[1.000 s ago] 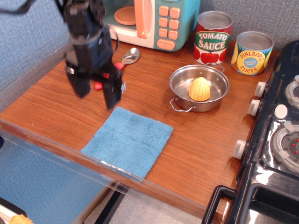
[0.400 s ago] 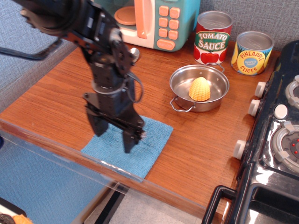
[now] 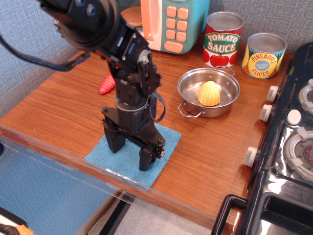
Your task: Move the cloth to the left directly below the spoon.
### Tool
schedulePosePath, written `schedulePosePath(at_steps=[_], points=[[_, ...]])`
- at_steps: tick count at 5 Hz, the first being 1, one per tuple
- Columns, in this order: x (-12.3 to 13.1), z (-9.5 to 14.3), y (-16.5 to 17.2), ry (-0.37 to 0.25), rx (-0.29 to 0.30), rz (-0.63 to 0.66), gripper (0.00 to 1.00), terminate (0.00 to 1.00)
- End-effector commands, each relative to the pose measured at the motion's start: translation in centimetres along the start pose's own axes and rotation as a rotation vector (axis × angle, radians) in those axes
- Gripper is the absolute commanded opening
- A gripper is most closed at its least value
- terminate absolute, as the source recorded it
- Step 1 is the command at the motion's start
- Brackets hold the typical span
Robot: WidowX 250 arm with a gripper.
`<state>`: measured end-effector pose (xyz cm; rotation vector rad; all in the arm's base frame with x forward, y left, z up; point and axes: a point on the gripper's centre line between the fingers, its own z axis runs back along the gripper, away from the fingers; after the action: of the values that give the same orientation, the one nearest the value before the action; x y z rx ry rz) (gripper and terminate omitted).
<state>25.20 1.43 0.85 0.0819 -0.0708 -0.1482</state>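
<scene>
The blue cloth (image 3: 162, 142) lies flat near the table's front edge, partly covered by my arm. My gripper (image 3: 130, 152) is open, pointing down, with its fingertips (image 3: 145, 163) right at the cloth's front part, one on each side of the cloth's middle. I cannot tell whether they touch it. Of the spoon only the ribbed red handle (image 3: 106, 84) shows, behind and left of the arm. Its silver bowl is hidden by the arm.
A steel pot (image 3: 209, 91) with a yellow corn piece (image 3: 209, 94) stands right of the cloth. A toy microwave (image 3: 168, 22), a tomato sauce can (image 3: 222, 39) and a pineapple can (image 3: 264, 55) line the back. A black stove (image 3: 288, 142) is at the right. A clear guard runs along the front edge (image 3: 73, 161).
My gripper has moved from above the spoon's handle forward and right and come down over the cloth. The cloth has not moved.
</scene>
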Motion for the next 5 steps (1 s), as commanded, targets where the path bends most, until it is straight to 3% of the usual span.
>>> schedulePosePath(at_steps=[1,3,5], points=[[-0.1,-2.6,2.0,0.079,0.008,0.057,1.00,0.00],[-1.2,-1.3,7.0,0.065,0.012,0.158,1.00,0.00],[-1.8,0.3,12.9,0.060,-0.029,0.207,1.00,0.00]])
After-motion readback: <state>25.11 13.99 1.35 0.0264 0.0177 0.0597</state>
